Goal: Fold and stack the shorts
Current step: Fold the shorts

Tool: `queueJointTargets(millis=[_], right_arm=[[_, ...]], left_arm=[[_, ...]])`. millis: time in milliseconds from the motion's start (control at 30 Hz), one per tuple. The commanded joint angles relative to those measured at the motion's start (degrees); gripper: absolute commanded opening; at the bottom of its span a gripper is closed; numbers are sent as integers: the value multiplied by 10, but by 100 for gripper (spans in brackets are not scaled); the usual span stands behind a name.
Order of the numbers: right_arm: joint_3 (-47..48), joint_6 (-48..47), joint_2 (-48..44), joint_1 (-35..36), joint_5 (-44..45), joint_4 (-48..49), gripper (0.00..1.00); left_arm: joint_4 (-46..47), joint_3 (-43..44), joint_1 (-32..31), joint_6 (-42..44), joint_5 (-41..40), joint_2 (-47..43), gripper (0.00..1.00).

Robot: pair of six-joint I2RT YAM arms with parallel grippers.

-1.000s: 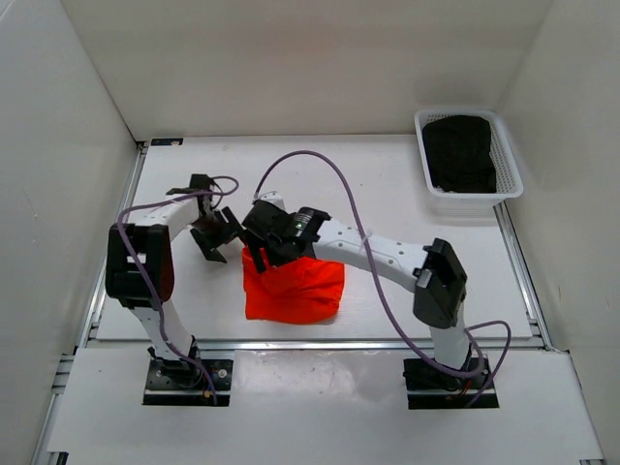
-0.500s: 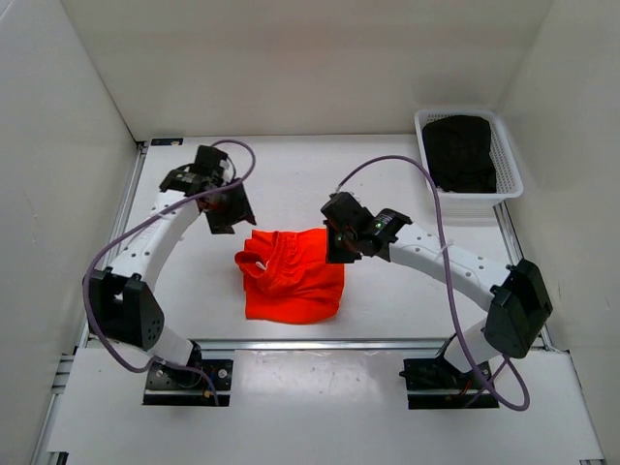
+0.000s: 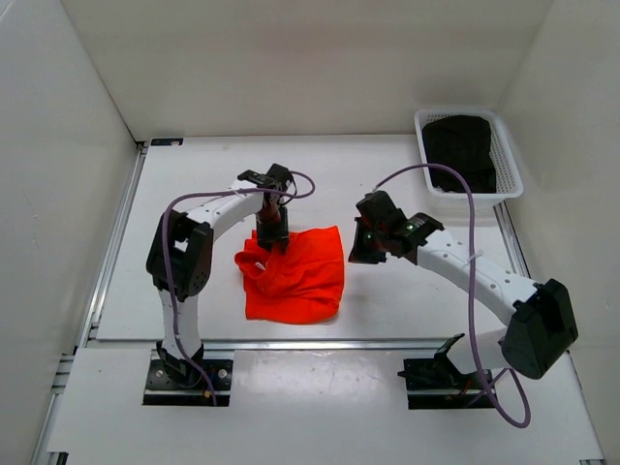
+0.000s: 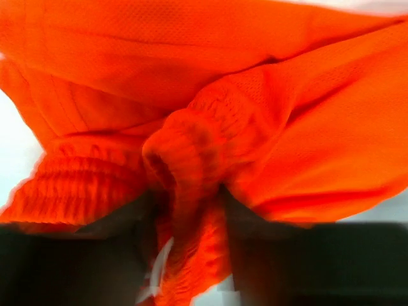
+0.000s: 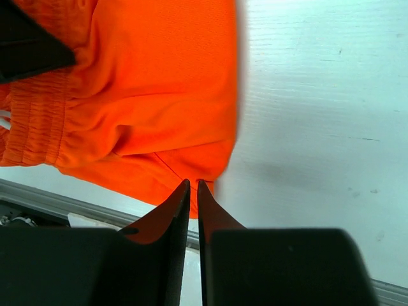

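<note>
The orange-red shorts (image 3: 300,281) lie folded in a rough square near the table's front middle, with the gathered waistband (image 3: 252,266) along their left side. My left gripper (image 3: 272,234) points down onto their back left corner. In the left wrist view a bunched ridge of waistband (image 4: 185,166) runs between the two dark fingers (image 4: 261,255), and the left gripper (image 4: 188,245) is closing on it beside a bit of white drawstring (image 4: 159,261). My right gripper (image 3: 365,248) hovers just right of the shorts (image 5: 146,95). This gripper (image 5: 193,186) is shut with nothing in it.
A white slatted basket (image 3: 507,155) holding dark clothing stands at the back right corner. White walls close in the table on the left, back and right. A metal rail (image 3: 310,344) runs along the table's front edge.
My left gripper has swung from the back left onto the shorts' waistband corner and is closing on it. The right gripper has closed and drawn back right, off the shorts.
</note>
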Motion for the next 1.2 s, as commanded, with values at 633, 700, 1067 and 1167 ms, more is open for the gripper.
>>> queueJointTargets(millis=[633, 700, 1067, 1167], right_arm=[[5, -25, -35, -28, 13, -26, 31], [-1, -25, -35, -28, 13, -26, 35], [-6, -25, -40, -28, 8, -26, 40], [-11, -25, -40, -28, 8, -26, 40]], left_arm=[[28, -245, 75, -115, -25, -267, 100], [33, -251, 82, -120, -31, -267, 100], [121, -323, 87, -98, 59, -210, 100], [153, -341, 87, -98, 82, -182, 100]])
